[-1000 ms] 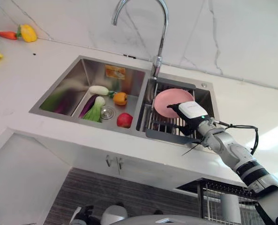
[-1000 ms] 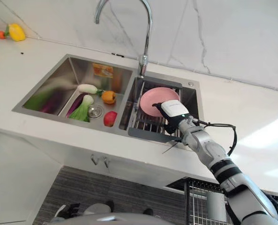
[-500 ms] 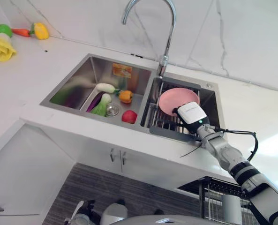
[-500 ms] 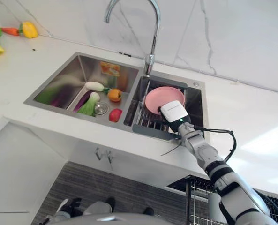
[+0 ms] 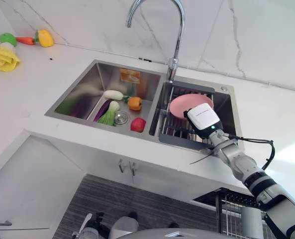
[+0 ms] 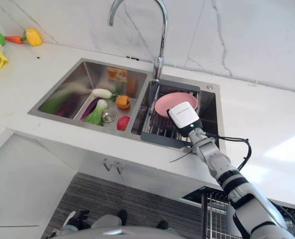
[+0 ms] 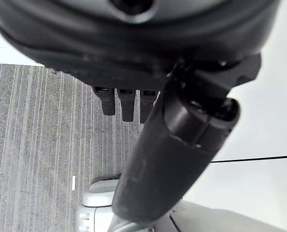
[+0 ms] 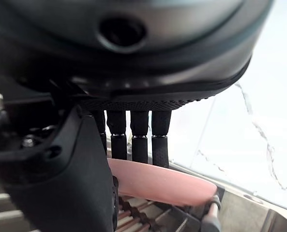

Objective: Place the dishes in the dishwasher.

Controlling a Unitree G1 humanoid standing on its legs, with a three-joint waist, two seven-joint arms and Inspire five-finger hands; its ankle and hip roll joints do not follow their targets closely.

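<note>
While the pink plate leaned in the rack in the sink's right basin, the right hand reached over its rim, fingers closed, gripping it. A loose pinch could let it slip and clatter.

**Support surfaces: countertop w/ sink**

White countertop runs across the view, w/ a double-basin steel sink set into it. Far left corner of counter: yellow flower-like item, green item, carrot, yellow pepper, grouped close together. Left basin floor: white radish, purple eggplant, green bok choy, orange pepper, red apple. Right basin: wire rack carrying a pink plate.
</note>
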